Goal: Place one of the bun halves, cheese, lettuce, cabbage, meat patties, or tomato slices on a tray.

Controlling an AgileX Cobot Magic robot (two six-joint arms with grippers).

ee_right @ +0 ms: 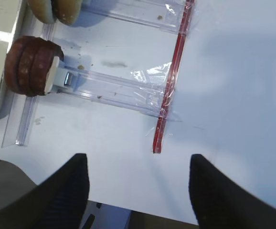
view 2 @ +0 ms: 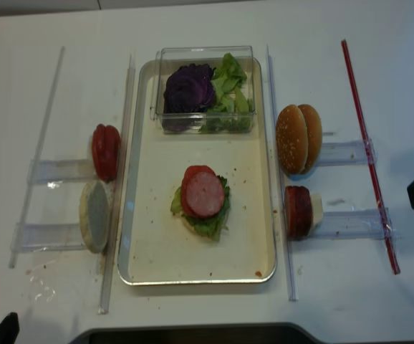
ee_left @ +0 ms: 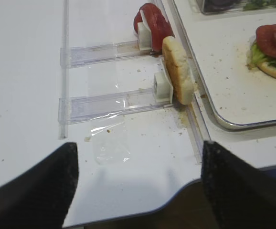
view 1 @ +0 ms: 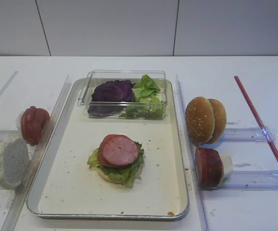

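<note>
Nearest the cameras, the left gripper is being held back at the table's front edge and the right one out beside the right rails, nothing between the fingers. The right gripper (ee_right: 137, 191) is being kept wide apart over bare table, and the left gripper (ee_left: 139, 191) is likewise being carried with its jaws well apart and empty. Judging by that, neither arm is being committed to a pick yet.

Just beyond, the tray (view 1: 62, 192) is being used as the assembly spot: a stack (view 1: 117, 161) is being built near its middle, with a bun base under lettuce (view 1: 129, 173), a tomato slice showing at the back edge, and a patty (view 1: 120, 150) on top. A top bun is probably what is wanted next, though that is only a judgement.

To either side, spare pieces are being stood on edge in clear rails, presumably so that open fingers can be closed across them. On the left, a pale bun half (view 1: 10, 161) is being propped against a white stop, with tomato slices (view 1: 34, 124) behind. On the right, patties (view 1: 208, 167) are being held upright, with seeded buns (view 1: 204, 119) beyond.

Farthest back on the tray, a clear box (view 1: 124, 111) is being used to corral cabbage (view 1: 111, 91) and more green leaves. A red strip (view 1: 259, 122) is being left along the right rails.
</note>
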